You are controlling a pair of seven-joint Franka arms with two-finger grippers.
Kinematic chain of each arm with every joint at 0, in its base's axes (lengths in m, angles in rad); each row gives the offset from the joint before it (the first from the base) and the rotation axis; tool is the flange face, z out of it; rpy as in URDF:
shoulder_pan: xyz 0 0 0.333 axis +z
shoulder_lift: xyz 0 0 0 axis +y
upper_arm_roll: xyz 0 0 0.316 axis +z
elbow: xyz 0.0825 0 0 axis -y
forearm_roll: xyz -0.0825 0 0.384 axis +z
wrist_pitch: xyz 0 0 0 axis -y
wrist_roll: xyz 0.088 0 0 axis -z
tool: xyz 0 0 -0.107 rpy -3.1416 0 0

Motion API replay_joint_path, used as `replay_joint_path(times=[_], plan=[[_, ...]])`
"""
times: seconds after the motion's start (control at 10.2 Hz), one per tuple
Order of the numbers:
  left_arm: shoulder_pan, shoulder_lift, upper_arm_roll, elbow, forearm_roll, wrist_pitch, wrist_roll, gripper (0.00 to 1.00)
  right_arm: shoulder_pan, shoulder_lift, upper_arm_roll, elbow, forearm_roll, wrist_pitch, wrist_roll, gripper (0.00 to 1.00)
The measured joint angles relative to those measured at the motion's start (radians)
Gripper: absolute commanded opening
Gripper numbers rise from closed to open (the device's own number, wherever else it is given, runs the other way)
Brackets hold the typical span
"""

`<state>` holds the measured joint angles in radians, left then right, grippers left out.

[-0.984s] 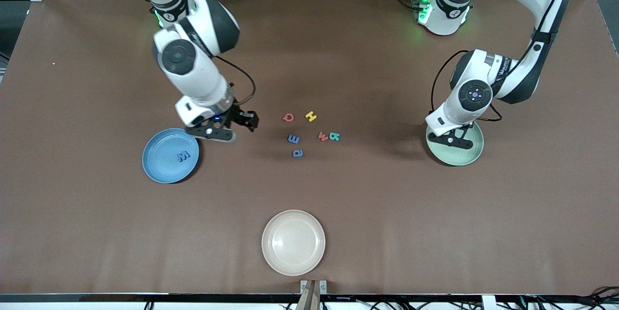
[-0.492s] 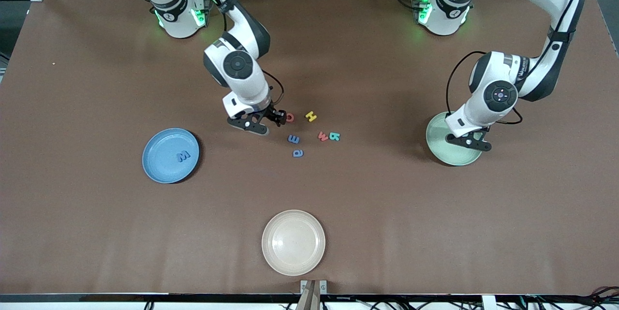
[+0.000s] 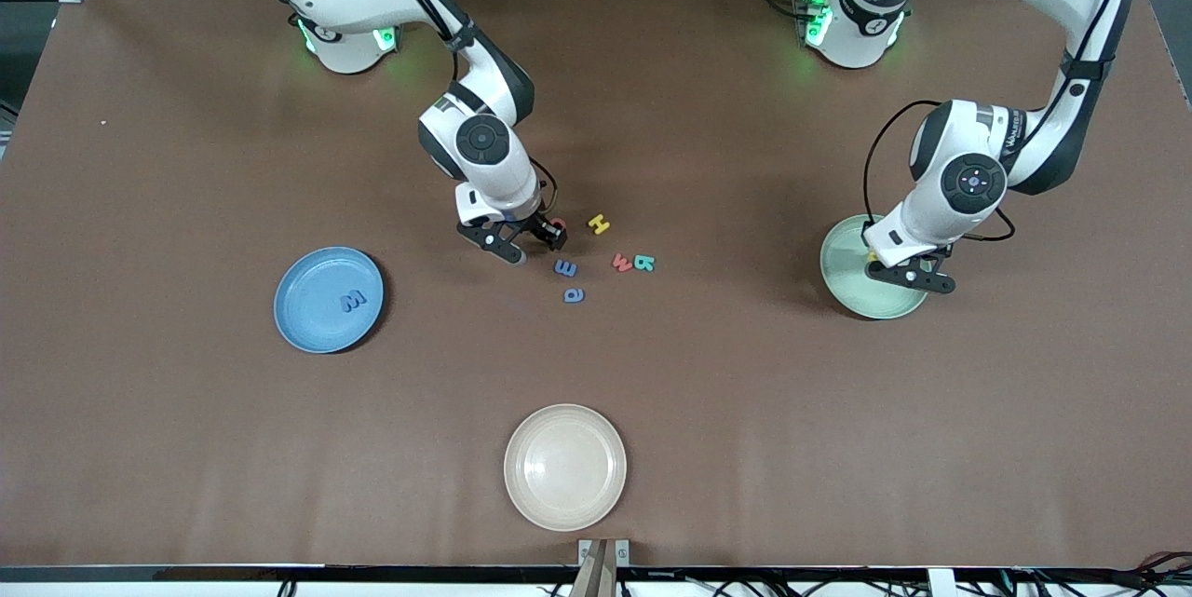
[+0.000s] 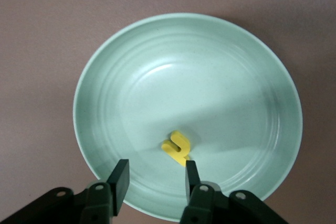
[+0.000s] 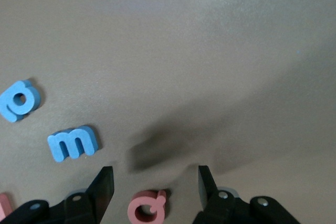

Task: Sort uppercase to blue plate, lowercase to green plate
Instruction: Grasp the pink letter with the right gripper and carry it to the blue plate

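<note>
My right gripper is low over the table and open, its jaws standing either side of the red Q, which also shows by its fingers. Close by lie the yellow H, red w, teal R, blue a and another small blue letter. The blue M lies on the blue plate. My left gripper hangs open over the green plate, where a small hooked yellow letter lies loose beside one fingertip.
A beige plate sits near the table edge closest to the front camera. The blue plate is toward the right arm's end and the green plate toward the left arm's end, with bare brown table between them.
My right gripper has swung from beside the blue plate across to the red Q and come down around it. My left gripper has opened, and the yellow letter now lies in the green plate.
</note>
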<state>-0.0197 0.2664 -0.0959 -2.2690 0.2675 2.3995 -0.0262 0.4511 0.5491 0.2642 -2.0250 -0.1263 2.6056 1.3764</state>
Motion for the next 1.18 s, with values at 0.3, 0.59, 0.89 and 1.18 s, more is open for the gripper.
replay_joint_path(times=[0.3,0.59,0.89,1.18], plan=[[-0.003,-0.013,-0.007,0.010,-0.097,0.003,-0.001,0.70,0.015,0.017,0.000,0.020,0.000,0.005,0.116,0.72],[-0.010,-0.024,-0.063,0.038,-0.201,0.003,-0.025,0.74,0.047,0.031,0.001,0.033,0.000,0.005,0.159,0.64],[-0.042,-0.024,-0.112,0.044,-0.217,0.003,-0.103,0.74,0.050,0.040,0.000,0.033,0.000,0.005,0.163,0.39],[-0.068,-0.018,-0.116,0.066,-0.253,0.003,-0.123,0.76,0.050,0.035,0.000,0.036,0.000,-0.006,0.164,0.00]])
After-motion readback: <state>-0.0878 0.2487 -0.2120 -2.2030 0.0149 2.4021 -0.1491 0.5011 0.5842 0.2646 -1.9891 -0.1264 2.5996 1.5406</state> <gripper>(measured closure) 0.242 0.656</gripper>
